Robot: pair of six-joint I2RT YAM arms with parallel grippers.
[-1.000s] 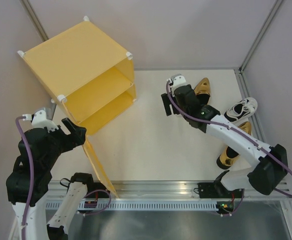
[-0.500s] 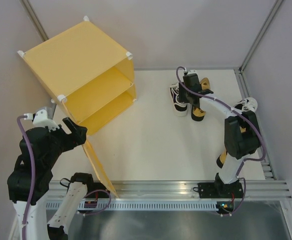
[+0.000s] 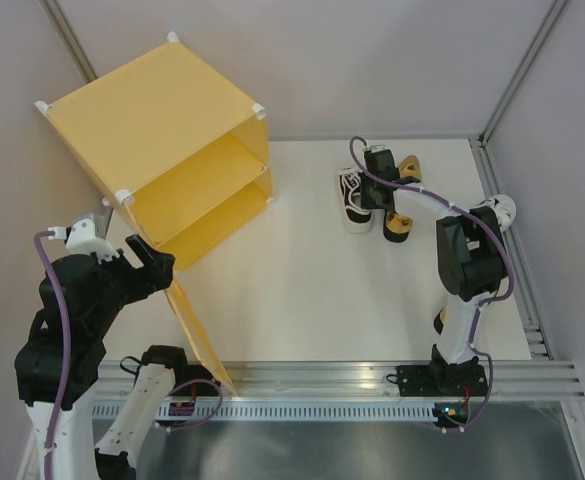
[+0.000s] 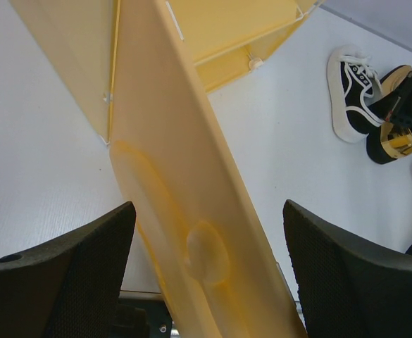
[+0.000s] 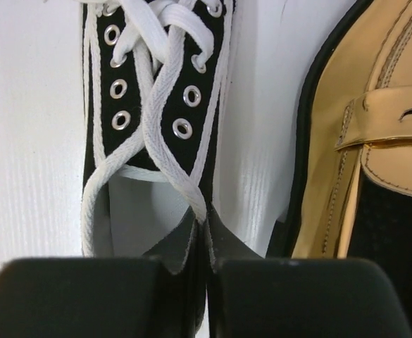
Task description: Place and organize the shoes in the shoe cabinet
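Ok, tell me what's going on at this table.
The right gripper is shut on the side wall of a black-and-white sneaker, which sits on the table beside a gold slip-on. The left gripper is open, its fingers either side of the open door of the yellow cabinet. No shoe is in the cabinet yet.

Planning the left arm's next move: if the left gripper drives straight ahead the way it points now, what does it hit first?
Likely the open door of the shoe cabinet: in the wrist view its panel runs straight between the open jaws of the left gripper. How far ahead is unclear.
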